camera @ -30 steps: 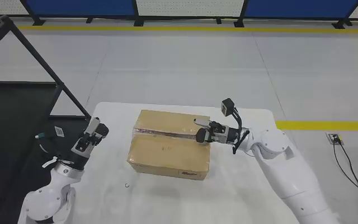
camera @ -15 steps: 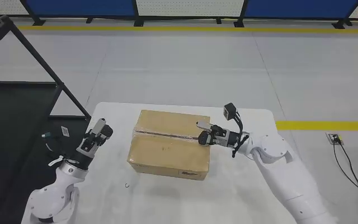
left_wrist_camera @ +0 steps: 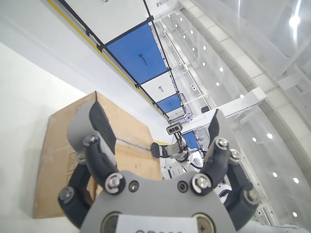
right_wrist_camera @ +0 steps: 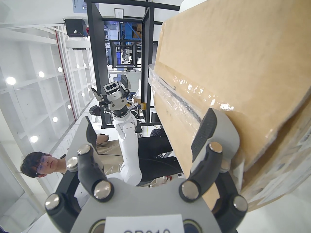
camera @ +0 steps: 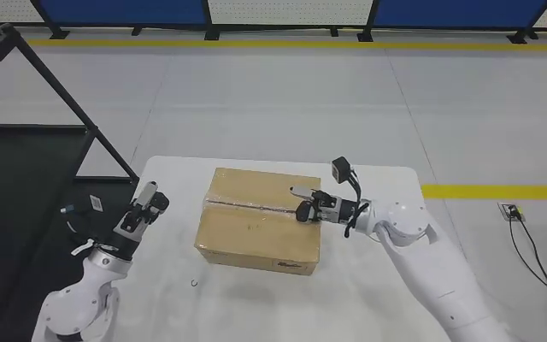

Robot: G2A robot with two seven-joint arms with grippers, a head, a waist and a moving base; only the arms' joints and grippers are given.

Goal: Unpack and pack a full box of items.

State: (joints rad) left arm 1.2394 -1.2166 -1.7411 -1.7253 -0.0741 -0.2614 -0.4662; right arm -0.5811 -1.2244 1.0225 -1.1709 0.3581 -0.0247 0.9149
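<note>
At the left of the top view, the left gripper [camera: 150, 193] hangs above the left edge of the white table [camera: 367, 282], its fingers spread wide with nothing between them. At the middle of the table sits the closed cardboard box [camera: 261, 221], its top seam sealed with clear tape [camera: 248, 203]. Right of centre, the right gripper [camera: 299, 202] is at the box's right end over that seam, jaws parted and empty. One finger [right_wrist_camera: 209, 132] lies close against the box top.

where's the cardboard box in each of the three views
Top view: cardboard box at the middle of the table, between the two arms.
Left wrist view: cardboard box behind the left gripper.
Right wrist view: cardboard box close beside the right gripper.
Shared landmark: taped seam across its top.
</note>
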